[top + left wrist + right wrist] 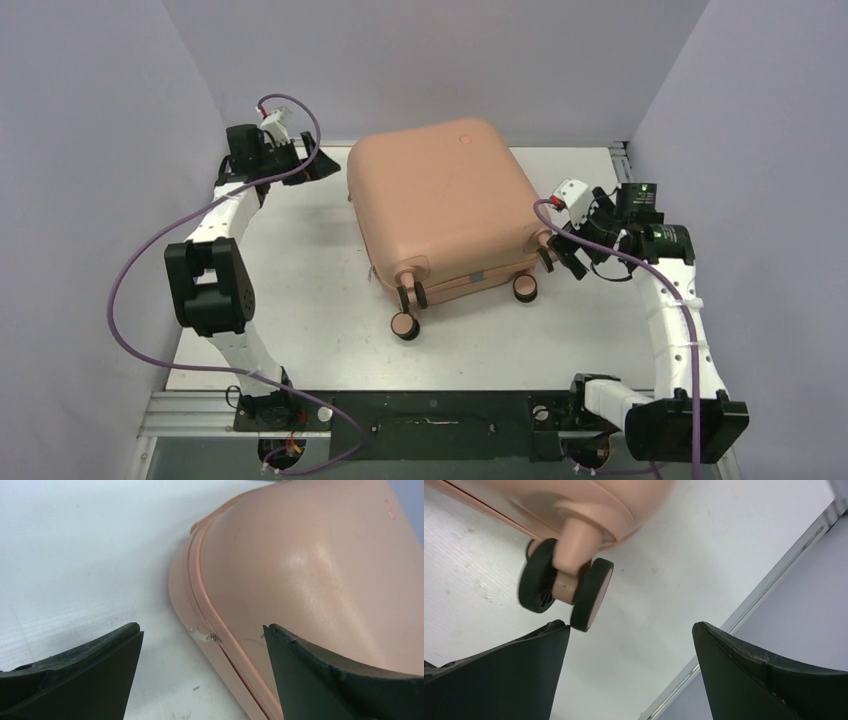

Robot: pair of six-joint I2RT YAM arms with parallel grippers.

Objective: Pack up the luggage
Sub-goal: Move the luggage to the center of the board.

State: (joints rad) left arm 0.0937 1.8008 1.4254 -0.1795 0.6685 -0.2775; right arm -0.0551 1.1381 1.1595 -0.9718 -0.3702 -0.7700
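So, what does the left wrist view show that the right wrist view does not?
Only the left wrist view: the broad shell of the luggage and its closed seam. Only the right wrist view: caster wheels and the edge rail. Both: pink shell, white table, and an open, empty gripping part: left end effector, right end effector.

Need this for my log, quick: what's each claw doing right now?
Left claw: open, holding nothing.
Right claw: open, holding nothing, beside a suitcase wheel.
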